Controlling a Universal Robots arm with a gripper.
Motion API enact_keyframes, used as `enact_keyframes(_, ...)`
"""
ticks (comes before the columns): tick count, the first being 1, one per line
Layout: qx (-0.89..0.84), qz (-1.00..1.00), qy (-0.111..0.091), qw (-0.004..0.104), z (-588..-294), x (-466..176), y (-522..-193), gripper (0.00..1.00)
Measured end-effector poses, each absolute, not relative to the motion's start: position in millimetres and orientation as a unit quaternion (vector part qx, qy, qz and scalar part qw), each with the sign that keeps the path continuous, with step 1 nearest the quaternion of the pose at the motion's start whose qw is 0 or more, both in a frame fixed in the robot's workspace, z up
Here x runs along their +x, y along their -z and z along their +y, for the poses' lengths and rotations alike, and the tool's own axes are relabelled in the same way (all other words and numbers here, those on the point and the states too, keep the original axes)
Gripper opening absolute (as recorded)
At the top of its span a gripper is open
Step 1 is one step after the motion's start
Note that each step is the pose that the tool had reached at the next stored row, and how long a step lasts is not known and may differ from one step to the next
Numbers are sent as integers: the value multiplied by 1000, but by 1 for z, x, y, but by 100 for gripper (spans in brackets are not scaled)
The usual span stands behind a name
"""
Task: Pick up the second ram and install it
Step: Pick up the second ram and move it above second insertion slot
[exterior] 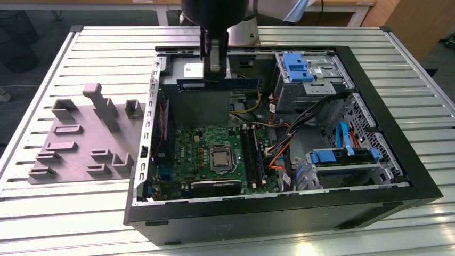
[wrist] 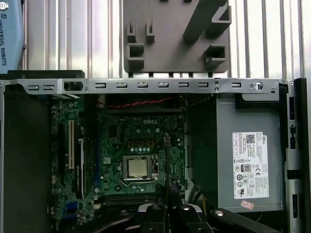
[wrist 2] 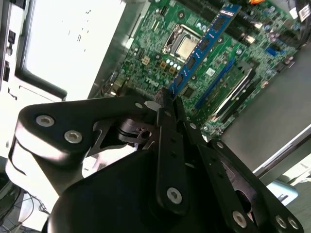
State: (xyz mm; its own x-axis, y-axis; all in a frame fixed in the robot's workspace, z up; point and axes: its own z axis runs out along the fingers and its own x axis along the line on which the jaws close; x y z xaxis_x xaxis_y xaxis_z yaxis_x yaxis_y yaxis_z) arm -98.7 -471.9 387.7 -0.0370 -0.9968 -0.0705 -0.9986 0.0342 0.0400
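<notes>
The tool (exterior: pixel 213 73) is closed on the second ram (exterior: pixel 231 85), gripping its upper edge and holding it above the far part of the open computer case (exterior: pixel 284 213). The stick's long axis runs across the exterior view, left to right. The black memory slots (exterior: pixel 250 152) lie lower, nearer and toward the exterior view's right. They run near to far, so the stick appears crosswise to them.

I see the tabletop (exterior: pixel 71 213) under the computer case (exterior: pixel 284 213) as ribbed bare metal with a dull sheen, and the holder tray (exterior: pixel 89 141) beside the case as matt grey moulded plastic. Above the case, my claw (wrist 2: pixel 165 102) is satin black with bright screw heads, and the second ram (wrist 2: pixel 204 46) it pinches is a glossy blue board carrying matt dark chips.
</notes>
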Motion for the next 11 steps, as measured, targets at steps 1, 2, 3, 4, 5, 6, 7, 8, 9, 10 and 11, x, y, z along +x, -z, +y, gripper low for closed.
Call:
enact_keyframes(1,-694,719,-39,12,-472,-96,-388,14)
enact_keyframes(2,-693,719,-39,11,-472,-94,-388,14)
enact_keyframes(3,-693,720,-39,12,-472,-90,-388,14)
enact_keyframes(4,-693,720,-39,12,-472,-88,-388,14)
enact_keyframes(5,-692,720,-39,12,-472,-85,-388,14)
enact_keyframes(6,-692,721,-39,12,-472,-83,-387,14)
enact_keyframes(7,-692,721,-39,12,-472,-81,-387,14)
enact_keyframes(8,-692,721,-39,12,-472,-78,-387,14)
enact_keyframes(9,-691,721,-39,12,-472,-76,-387,14)
enact_keyframes(10,-691,722,-39,12,-472,-73,-387,14)
enact_keyframes(11,-691,722,-39,12,-472,-71,-387,14)
